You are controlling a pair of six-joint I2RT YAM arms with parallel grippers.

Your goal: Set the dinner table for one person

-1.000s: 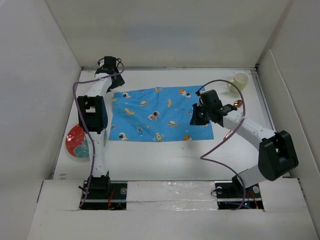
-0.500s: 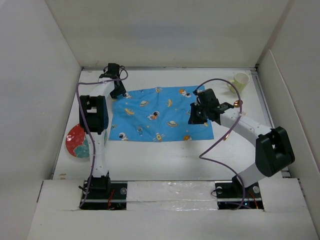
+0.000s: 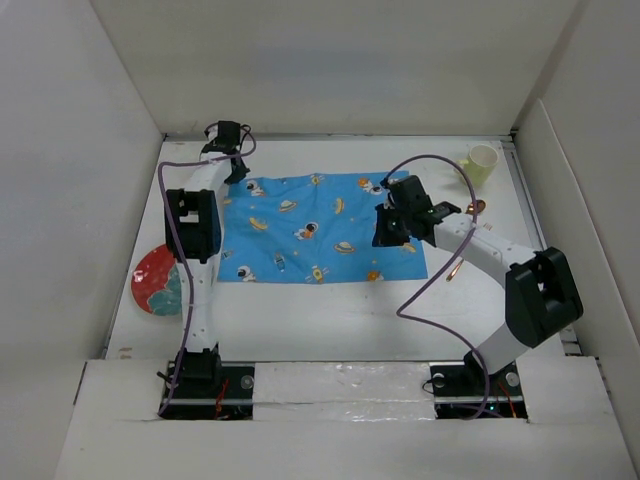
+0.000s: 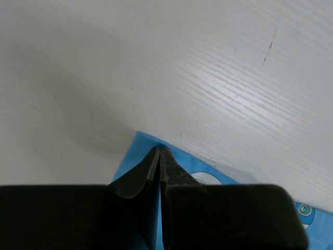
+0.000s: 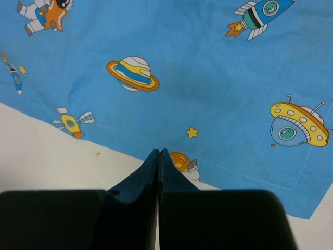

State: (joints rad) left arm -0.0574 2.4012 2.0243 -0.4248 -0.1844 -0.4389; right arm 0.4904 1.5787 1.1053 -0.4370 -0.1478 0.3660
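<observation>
Left wrist view: the left pincer (image 4: pixel 158 152) is clenched tight, tips just over the corner of the cloth (image 4: pixel 134 156). The right pincer (image 5: pixel 158 154) is clenched too, at the cloth's edge. The white table (image 4: pixel 182 62) lies under both.

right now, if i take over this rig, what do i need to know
Left fingers: shut at the placemat's far-left corner; whether they pinch cloth is unclear.
Right fingers: shut over its right part.
Placemat lies spread mid dinner table; plate near-left, cup far-right corner, copper utensil right of the mat, all off it.
Done: mat down. Left: place plate, cup, utensil.
</observation>
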